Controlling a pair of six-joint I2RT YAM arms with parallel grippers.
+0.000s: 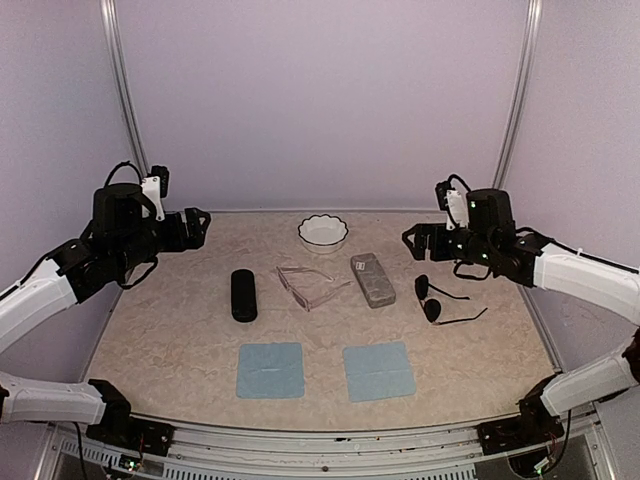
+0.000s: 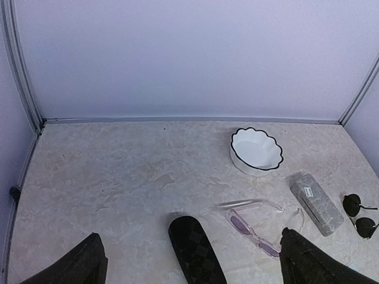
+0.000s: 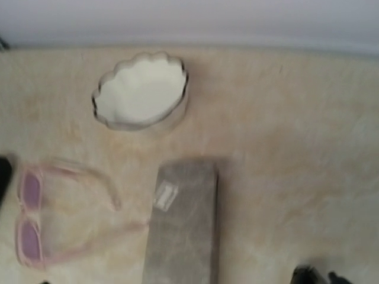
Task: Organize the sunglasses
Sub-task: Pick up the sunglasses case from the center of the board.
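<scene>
The pale pinkish-clear sunglasses [image 1: 312, 285] lie unfolded mid-table, also in the left wrist view [image 2: 256, 228] and the right wrist view [image 3: 35, 216]. The round dark-lensed sunglasses [image 1: 435, 298] lie to the right with arms unfolded, also at the left wrist view's edge [image 2: 359, 216]. My left gripper [image 1: 197, 228] hovers open and empty at the far left; its fingers [image 2: 80, 266] frame the black case. My right gripper [image 1: 411, 241] hovers behind the dark sunglasses and looks open and empty. Its fingers barely show in the blurred right wrist view.
A black oblong case [image 1: 243, 295] lies left of the pink pair, closed. A grey speckled case [image 1: 372, 279] lies closed between the two pairs. A white scalloped bowl [image 1: 323, 232] stands at the back. Two blue cloths [image 1: 270, 370] [image 1: 379, 371] lie near the front edge.
</scene>
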